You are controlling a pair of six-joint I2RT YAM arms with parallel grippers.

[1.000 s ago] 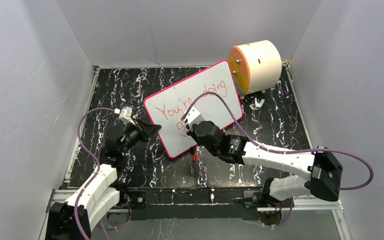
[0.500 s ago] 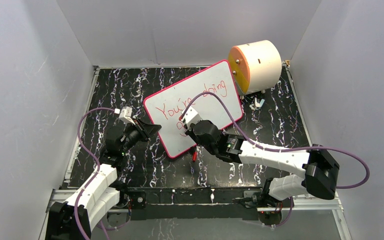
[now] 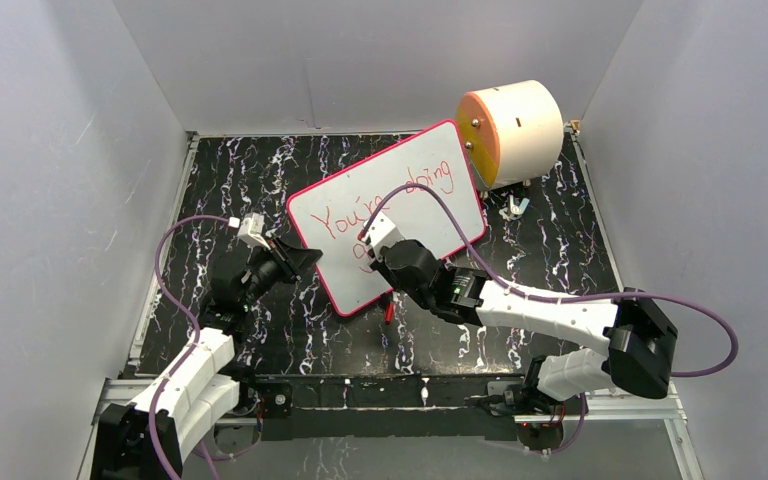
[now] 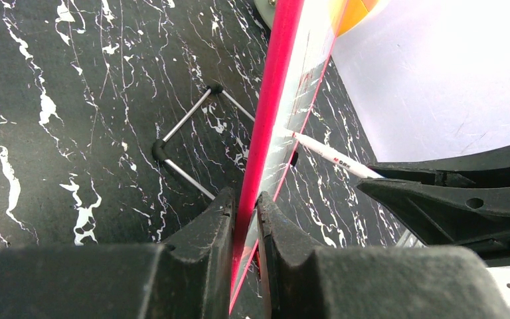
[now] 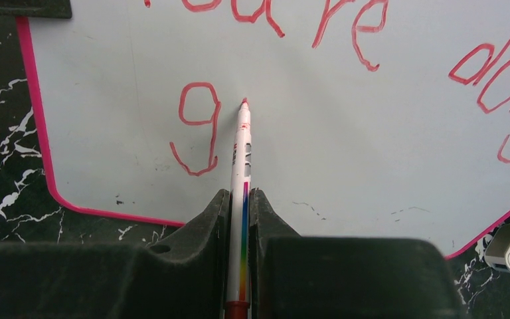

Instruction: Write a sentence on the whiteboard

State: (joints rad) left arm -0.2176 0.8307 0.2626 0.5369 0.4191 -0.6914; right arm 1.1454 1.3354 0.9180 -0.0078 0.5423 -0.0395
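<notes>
The whiteboard (image 3: 430,190), white with a pink-red frame, stands tilted on the dark marbled table. The sentence (image 3: 345,220) in red reads "You're doing", with a lone "g" (image 5: 198,126) on the second line. My left gripper (image 3: 305,262) is shut on the board's left frame edge (image 4: 275,86), with a finger on each side (image 4: 244,199). My right gripper (image 3: 375,260) is shut on a white marker (image 5: 242,153). Its red tip sits at the board face (image 5: 345,153) just right of the "g". The marker also shows in the left wrist view (image 4: 332,156).
A cream cylinder with an orange face (image 3: 510,130) lies at the back right, with a small metal clip (image 3: 515,207) in front of it. A wire stand (image 4: 179,133) props the board from behind. A small red piece (image 3: 388,312) lies below the board's near edge. Grey walls enclose the table.
My right gripper with the marker has shifted slightly left over the board's lower part. The left gripper and the board have not moved.
</notes>
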